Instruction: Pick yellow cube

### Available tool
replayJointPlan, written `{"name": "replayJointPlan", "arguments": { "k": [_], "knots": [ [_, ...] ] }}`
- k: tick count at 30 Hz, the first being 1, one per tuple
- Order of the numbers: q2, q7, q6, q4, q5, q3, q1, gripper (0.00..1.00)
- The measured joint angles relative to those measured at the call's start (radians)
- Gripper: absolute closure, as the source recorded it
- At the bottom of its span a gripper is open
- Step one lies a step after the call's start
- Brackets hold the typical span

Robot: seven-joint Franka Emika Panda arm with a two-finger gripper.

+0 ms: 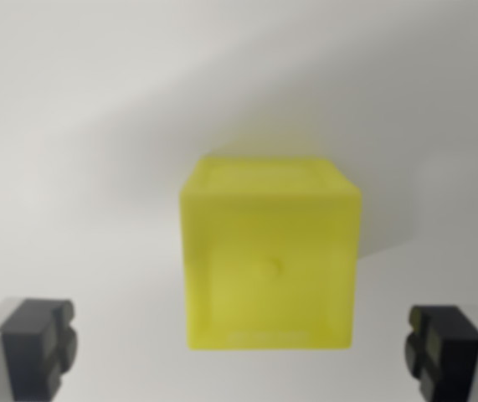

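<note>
A yellow cube [270, 255] fills the middle of the wrist view, resting on a pale white surface [88, 167], slightly blurred. My gripper [240, 356] is open: one black fingertip [39, 345] shows at the lower left corner and the other fingertip [442, 347] at the lower right. The cube stands between the two fingers, with a clear gap on each side, wider on the wrist view's left. Neither finger touches it.
A soft grey shadow [406, 159] falls across the surface behind and to the right of the cube. Nothing else shows on the white surface.
</note>
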Motion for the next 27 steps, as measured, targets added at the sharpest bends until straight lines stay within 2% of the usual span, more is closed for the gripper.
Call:
{"name": "replayJointPlan", "arguments": {
  "k": [5, 10, 13, 20, 27],
  "knots": [
    [0.016, -0.004, 0.024, -0.009, 0.007, 0.0, -0.011, 0.0],
    [0.023, -0.005, 0.03, -0.009, 0.009, 0.001, -0.012, 0.0],
    [0.041, -0.008, 0.044, -0.006, 0.014, 0.002, -0.012, 0.0],
    [0.1, -0.026, 0.091, 0.007, 0.039, 0.004, -0.008, 0.0],
    [0.161, -0.051, 0.135, 0.023, 0.073, 0.006, -0.004, 0.0]
  ]
}}
